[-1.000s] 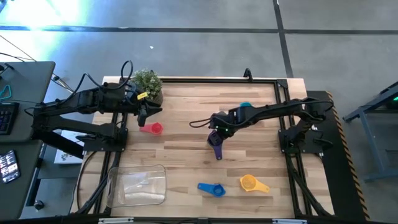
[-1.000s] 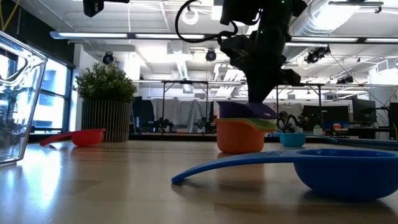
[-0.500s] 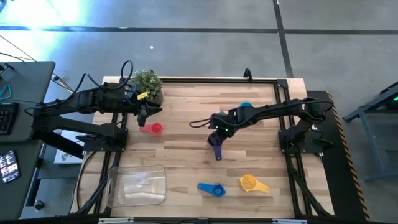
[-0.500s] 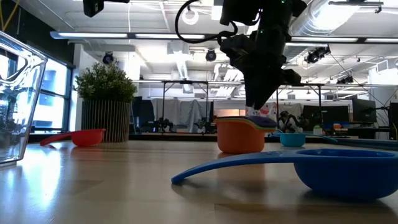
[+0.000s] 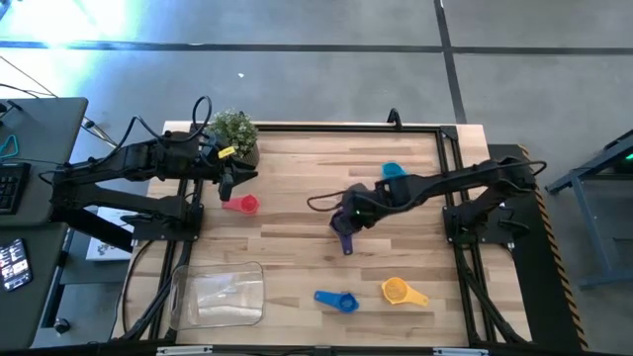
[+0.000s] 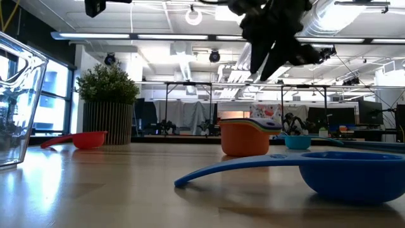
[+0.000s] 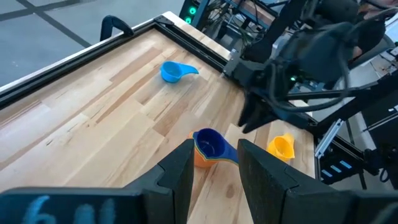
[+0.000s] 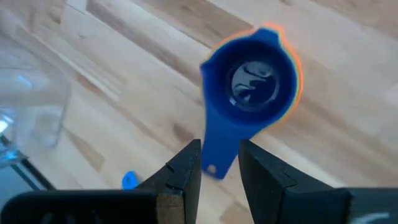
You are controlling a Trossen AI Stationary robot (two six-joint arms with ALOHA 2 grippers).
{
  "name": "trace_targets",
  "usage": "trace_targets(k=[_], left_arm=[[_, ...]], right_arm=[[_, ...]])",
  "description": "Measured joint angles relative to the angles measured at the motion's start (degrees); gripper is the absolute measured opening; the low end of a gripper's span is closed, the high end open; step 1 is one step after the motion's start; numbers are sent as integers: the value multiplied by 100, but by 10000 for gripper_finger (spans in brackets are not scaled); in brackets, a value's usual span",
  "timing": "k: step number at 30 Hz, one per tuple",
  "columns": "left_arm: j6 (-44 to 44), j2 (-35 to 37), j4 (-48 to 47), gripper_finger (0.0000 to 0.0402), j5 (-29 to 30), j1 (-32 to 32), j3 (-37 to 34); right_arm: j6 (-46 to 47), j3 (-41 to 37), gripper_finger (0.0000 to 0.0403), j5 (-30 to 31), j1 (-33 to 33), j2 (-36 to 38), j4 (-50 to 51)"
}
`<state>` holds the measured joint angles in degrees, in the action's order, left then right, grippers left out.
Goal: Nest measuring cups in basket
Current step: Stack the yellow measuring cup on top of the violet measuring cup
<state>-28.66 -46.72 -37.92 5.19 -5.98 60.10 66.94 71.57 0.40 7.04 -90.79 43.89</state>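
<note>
The right wrist view shows the right gripper's [image 8: 219,163] parted fingers above the purple cup [image 8: 252,93].

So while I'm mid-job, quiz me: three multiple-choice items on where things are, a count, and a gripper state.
1. Where is the purple plastic measuring cup?
A in the basket
B nested on the orange plastic cup, mid-table
C beside the plant

2. How many cups lie in the clear rectangular plastic basket?
A none
B two
C three

3. How is the right gripper?
A shut on the purple cup
B open, above that cup
C shut on a yellow cup

Answers: 1 B, its bowl sits in the orange one. 2 A, the high view shows nothing inside. 3 B, the low view shows it apart, clear of the cup.
</note>
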Motion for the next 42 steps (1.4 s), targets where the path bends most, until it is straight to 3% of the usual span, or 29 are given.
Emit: trace_targets(k=[15,24,32,42], left_arm=[[142,0,1,115,-7,0,0],[240,0,1,115,-13,0,0],[188,0,1,115,-13,0,0],[-639,0,5,115,-10,1,0]], right_arm=[[1223,0,99,-251,1487,51,260],[1515,0,99,-257,2192,51,1334],[859,0,99,-209,2562,49,1961],[-466,-4,99,-238,2683,46,2127]])
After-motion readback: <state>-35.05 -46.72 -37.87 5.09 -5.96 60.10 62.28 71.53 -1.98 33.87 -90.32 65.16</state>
